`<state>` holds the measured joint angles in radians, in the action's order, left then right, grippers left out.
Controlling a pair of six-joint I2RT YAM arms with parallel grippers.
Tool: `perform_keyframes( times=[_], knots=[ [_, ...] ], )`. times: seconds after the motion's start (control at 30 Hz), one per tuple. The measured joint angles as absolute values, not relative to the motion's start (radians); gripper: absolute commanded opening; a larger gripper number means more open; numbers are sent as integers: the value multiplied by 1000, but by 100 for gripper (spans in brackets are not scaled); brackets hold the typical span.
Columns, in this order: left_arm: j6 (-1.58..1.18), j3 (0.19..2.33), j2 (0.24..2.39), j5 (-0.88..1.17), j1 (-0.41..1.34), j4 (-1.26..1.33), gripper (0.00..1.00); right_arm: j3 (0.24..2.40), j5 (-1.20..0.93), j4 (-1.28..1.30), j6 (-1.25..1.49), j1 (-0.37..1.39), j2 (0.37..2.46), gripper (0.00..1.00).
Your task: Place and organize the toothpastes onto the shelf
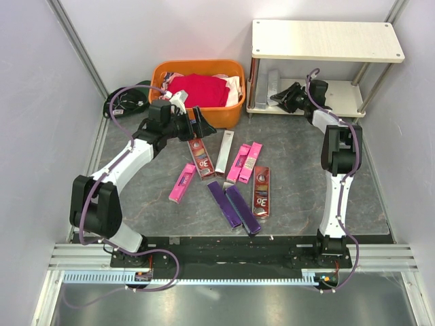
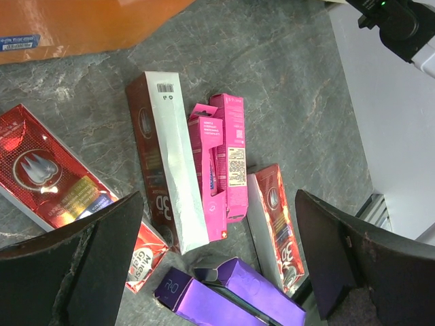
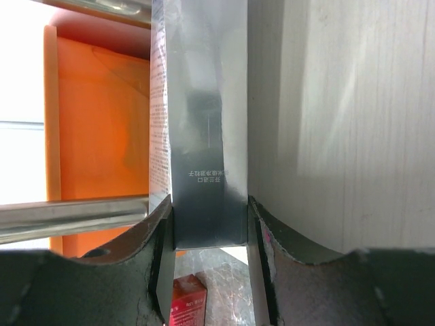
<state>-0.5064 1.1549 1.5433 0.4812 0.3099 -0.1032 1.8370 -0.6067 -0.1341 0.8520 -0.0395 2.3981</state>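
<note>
The right jaws were clenched on a silver-grey toothpaste box [image 3: 207, 136], which ran straight out ahead from between them at the lower tier of the shelf [image 1: 326, 41]. The orange basket [image 3: 95, 122] lay beyond it to one side. The left jaws hung released and wide over the worktop [image 2: 272, 54], gripping nothing. Beneath their gap lay a silver-faced dark red box [image 2: 173, 163], two hot pink boxes [image 2: 221, 166], another dark red box [image 2: 275, 227] and two purple boxes [image 2: 231, 295].
</note>
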Motion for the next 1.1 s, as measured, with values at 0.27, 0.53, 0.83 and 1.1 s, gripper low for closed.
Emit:
perform_keyframes(
  times=[0.27, 0.53, 0.83, 1.1],
  knots=[
    [-506, 1155, 1547, 482, 310, -104, 100, 1816, -621, -107, 829, -39, 2377, 37],
    [-506, 1155, 1547, 483, 310, -104, 100, 1728, -638, -118, 807, -30, 2303, 89],
    [-506, 1155, 1546, 486, 310, -104, 100, 1602, -573, -27, 744, -15, 2213, 98],
    [-506, 1143, 1519, 493, 310, -104, 100, 1531, -491, 39, 718, -14, 2201, 93]
  ],
)
